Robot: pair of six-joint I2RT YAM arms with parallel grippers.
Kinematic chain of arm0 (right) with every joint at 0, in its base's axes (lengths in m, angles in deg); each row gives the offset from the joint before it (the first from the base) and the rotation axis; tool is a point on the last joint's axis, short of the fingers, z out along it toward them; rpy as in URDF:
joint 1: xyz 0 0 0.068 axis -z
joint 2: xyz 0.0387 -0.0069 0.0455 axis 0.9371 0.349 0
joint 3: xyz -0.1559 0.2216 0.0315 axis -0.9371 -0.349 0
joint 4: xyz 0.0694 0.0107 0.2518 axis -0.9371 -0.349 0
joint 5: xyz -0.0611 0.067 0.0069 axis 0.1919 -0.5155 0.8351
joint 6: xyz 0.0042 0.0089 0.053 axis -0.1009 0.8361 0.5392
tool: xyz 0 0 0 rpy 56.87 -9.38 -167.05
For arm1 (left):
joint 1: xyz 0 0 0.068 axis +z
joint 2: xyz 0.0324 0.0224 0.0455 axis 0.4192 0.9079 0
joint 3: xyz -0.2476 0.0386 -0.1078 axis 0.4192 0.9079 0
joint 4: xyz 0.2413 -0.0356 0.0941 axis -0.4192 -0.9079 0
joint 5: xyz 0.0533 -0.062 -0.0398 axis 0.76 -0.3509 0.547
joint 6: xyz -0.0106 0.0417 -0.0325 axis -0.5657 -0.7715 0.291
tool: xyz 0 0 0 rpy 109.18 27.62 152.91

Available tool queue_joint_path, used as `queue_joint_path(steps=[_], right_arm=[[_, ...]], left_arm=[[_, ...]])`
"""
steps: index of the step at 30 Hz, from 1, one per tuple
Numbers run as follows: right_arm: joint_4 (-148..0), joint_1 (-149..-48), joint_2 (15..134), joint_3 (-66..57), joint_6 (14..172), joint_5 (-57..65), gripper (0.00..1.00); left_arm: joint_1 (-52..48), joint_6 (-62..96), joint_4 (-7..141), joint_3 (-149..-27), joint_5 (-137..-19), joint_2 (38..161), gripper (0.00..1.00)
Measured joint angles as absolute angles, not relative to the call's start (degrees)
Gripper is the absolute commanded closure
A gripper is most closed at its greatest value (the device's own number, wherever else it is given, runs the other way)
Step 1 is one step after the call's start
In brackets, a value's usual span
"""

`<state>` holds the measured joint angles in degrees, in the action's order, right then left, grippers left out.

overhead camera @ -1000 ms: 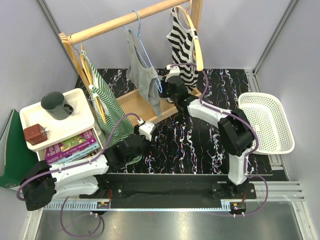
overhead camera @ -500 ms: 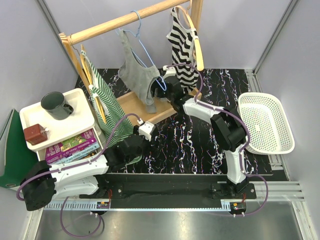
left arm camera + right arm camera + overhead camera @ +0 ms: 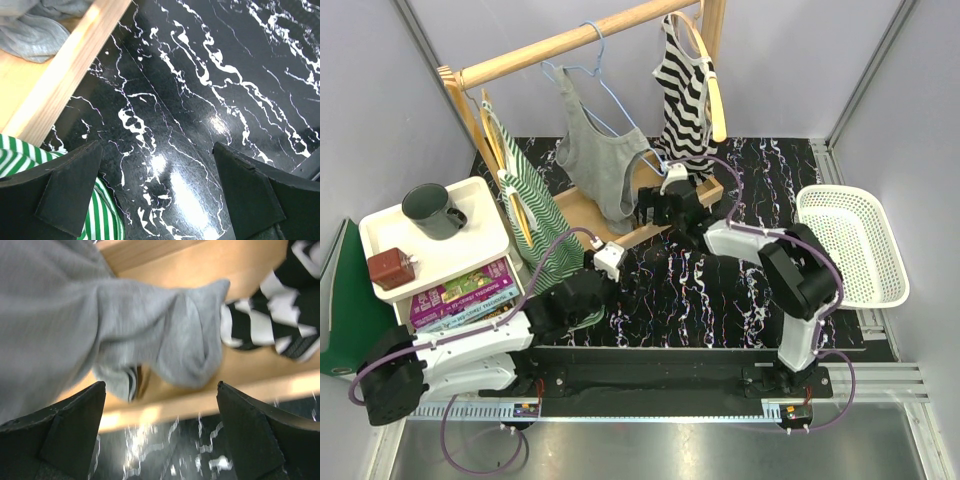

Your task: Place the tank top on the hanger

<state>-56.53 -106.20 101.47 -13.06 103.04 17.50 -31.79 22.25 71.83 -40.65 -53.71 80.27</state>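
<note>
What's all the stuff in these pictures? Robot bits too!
rack: one, light wood, back of table
tank top: one, grey, hanging mid-rail
hanger: one, light blue, hooked on rail, holding the tank top
black-and-white top: one, striped, rail's right end
green-and-white top: one, striped, rack's left end
cabinet: one, white, left side
mug: one, dark, on cabinet
box: one, reddish-brown, on cabinet
books: several, colourful, in cabinet shelf
folder: one, green, far left
basket: one, white, right side
table: one, black with white veins
left gripper: one, black, open above table
right gripper: one, black, open near tank top's hem
</note>
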Motion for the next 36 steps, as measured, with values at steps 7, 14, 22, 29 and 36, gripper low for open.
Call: queue_joint_path(steps=[7,14,22,29,36], right_arm=[[-52.7,-106.2,91.3,-26.2,102.8,16.3,0.00],[-53.2,-106.2,81.9,-38.8,102.6,17.5,0.00],[-63.9,-106.1,59.1,-46.4,103.6,24.3,0.00],[-69.1,-106.0,35.2,-52.7,106.2,27.7,0.00],[-75.8,-105.9,32.7,-54.7,106.9,30.1,0.00]], left_arm=[[-31.8,22.6,71.9,-39.2,-51.9,77.8,0.01],[-31.8,23.1,71.5,-37.7,-49.9,74.3,0.01],[-31.8,23.3,70.4,-37.6,-49.3,70.3,0.01],[-31.8,23.8,68.9,-37.6,-49.2,68.8,0.01],[-31.8,23.8,68.0,-37.6,-49.2,69.3,0.01]])
